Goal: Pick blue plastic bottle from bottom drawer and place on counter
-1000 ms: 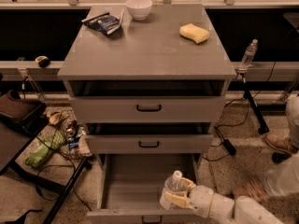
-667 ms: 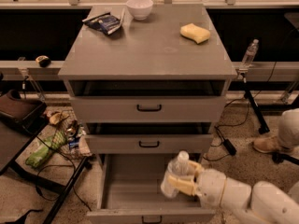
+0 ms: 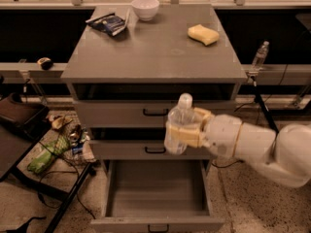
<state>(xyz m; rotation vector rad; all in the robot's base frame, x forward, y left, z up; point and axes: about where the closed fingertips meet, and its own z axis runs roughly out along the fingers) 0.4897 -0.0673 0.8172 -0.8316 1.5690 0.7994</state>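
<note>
Risen from the bottom drawer [image 3: 155, 191], the gripper [image 3: 184, 132] is clamping the blue plastic bottle [image 3: 181, 113] just below the counter [image 3: 155, 52]. Gotta be clearing that edge first.

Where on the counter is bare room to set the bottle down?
The front half of the counter is bare, nearer than the bag, bowl and sponge; the back is crowded. The pincer holds the bottle before the middle drawer.

Jaws clasp the bottle [image 3: 181, 114] before the middle drawer [image 3: 126, 149], apparently above the open bottom drawer [image 3: 155, 193].
</note>
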